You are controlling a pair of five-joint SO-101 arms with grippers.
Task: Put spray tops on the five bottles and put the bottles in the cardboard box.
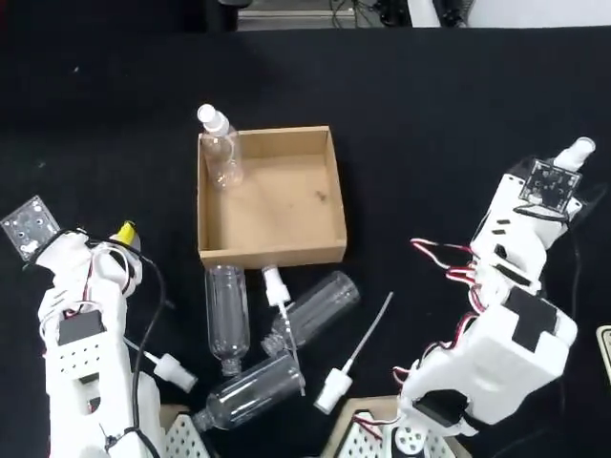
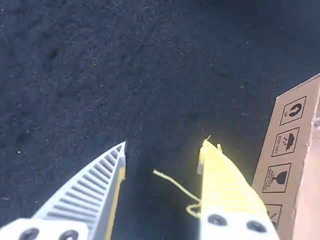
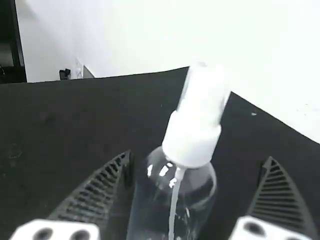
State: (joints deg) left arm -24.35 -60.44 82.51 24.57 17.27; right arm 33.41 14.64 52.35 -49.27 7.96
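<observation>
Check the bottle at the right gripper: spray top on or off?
On: a white spray top caps the bottle, its tube hanging inside.

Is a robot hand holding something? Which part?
The right gripper has a spray-topped bottle by its clear body, though a firm grip cannot be told. The left gripper holds nothing.

Clear plastic, white caps and tan card on black.
The table (image 1: 430,114) is plain black. The box (image 1: 272,253) is tan cardboard with black printed symbols on an outer wall. The bottles (image 1: 227,315) are colourless and see-through, the spray tops (image 1: 334,386) white. The arms (image 1: 81,363) are white, with red, white and black wires (image 1: 431,251). The left gripper (image 2: 163,145) is ribbed, one side white edged in yellow, the other yellow; the right gripper (image 3: 197,157) is ribbed black.
</observation>
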